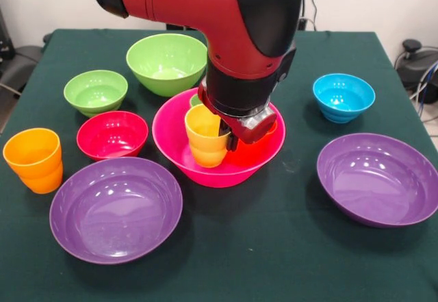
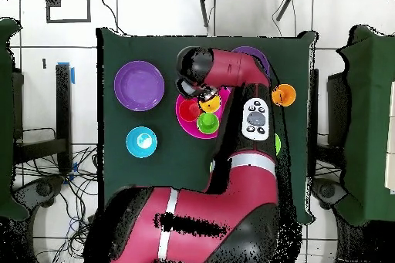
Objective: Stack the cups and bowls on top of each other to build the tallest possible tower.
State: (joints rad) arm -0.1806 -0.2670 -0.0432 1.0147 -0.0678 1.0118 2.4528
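Note:
The large hot-pink bowl (image 1: pixel 236 168) sits mid-table. My gripper (image 1: pixel 224 137) reaches down into it and is shut on the right rim of the yellow-orange cup (image 1: pixel 204 137), which stands upright inside the bowl. The green cup (image 1: pixel 196 100) peeks out behind it, also in the bowl. In the overhead view the yellow-orange cup (image 2: pixel 209 103) and green cup (image 2: pixel 207 123) lie side by side in the pink bowl (image 2: pixel 183 115), under my gripper (image 2: pixel 202 96). The orange cup (image 1: pixel 34 159) stands alone at the left. A sliver of orange shows right of the gripper; I cannot tell what it is.
Two purple bowls sit at the front, one left (image 1: pixel 116 209) and one right (image 1: pixel 380 179). The red bowl (image 1: pixel 112 135), small light-green bowl (image 1: pixel 96 91) and medium light-green bowl (image 1: pixel 167 62) stand left of the pink bowl. The blue bowl (image 1: pixel 344 96) is at the right.

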